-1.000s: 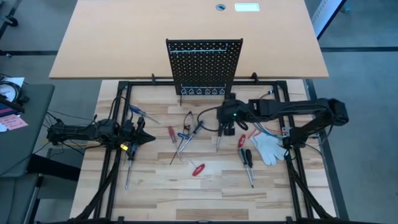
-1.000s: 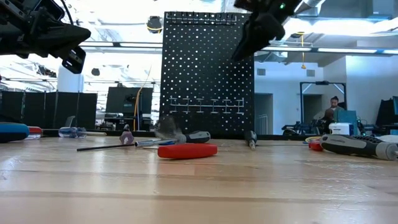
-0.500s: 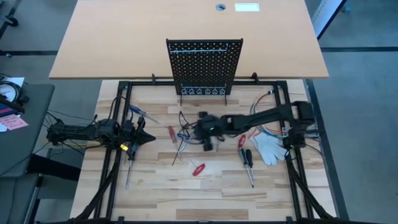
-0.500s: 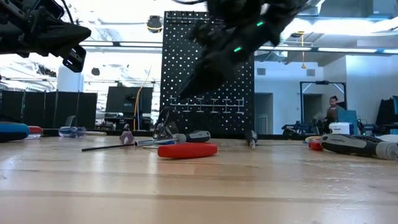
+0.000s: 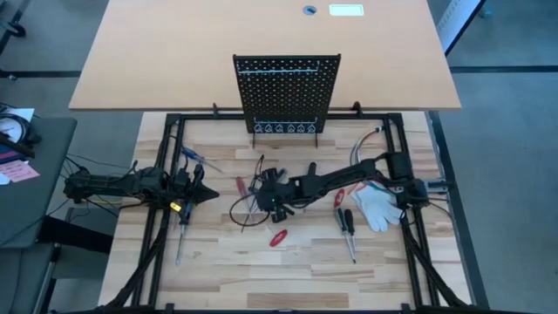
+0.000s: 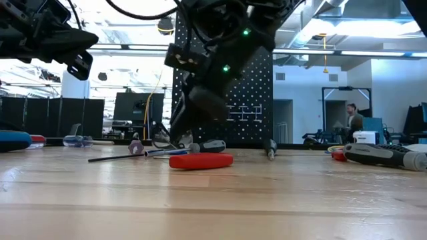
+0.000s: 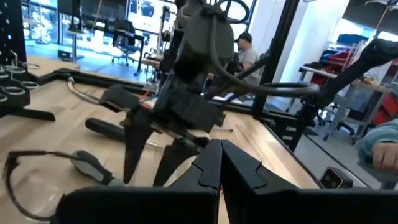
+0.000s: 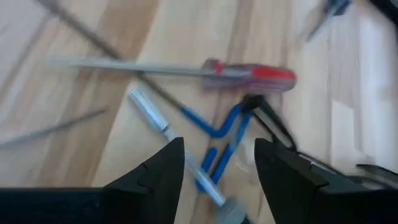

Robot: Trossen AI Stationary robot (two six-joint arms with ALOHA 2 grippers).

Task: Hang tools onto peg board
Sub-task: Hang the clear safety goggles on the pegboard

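The black peg board (image 5: 286, 92) stands upright at the table's far edge, hooks along its bottom. Tools lie flat on the wooden table. My right gripper (image 5: 264, 198) is open and slants down over a cluster of them left of centre. Its fingers stand on either side of a blue-handled tool (image 8: 217, 140), which lies next to a red-handled screwdriver (image 8: 249, 73) and a silver-shafted one (image 8: 152, 112). A loose red handle (image 5: 277, 237) lies nearer the front. My left gripper (image 5: 206, 194) waits shut at the table's left, pointing level toward the cluster.
Two black-handled screwdrivers (image 5: 346, 222) and a white glove (image 5: 377, 206) lie to the right. More screwdrivers lie at the left (image 5: 180, 241) and far left (image 5: 193, 157). A dark cable loops (image 5: 261, 166) beside the cluster. A person (image 6: 351, 120) stands in the room beyond.
My right gripper has swung from in front of the peg board toward the table's left edge. It has come down low over the tool cluster. The tools have stayed where they lay.
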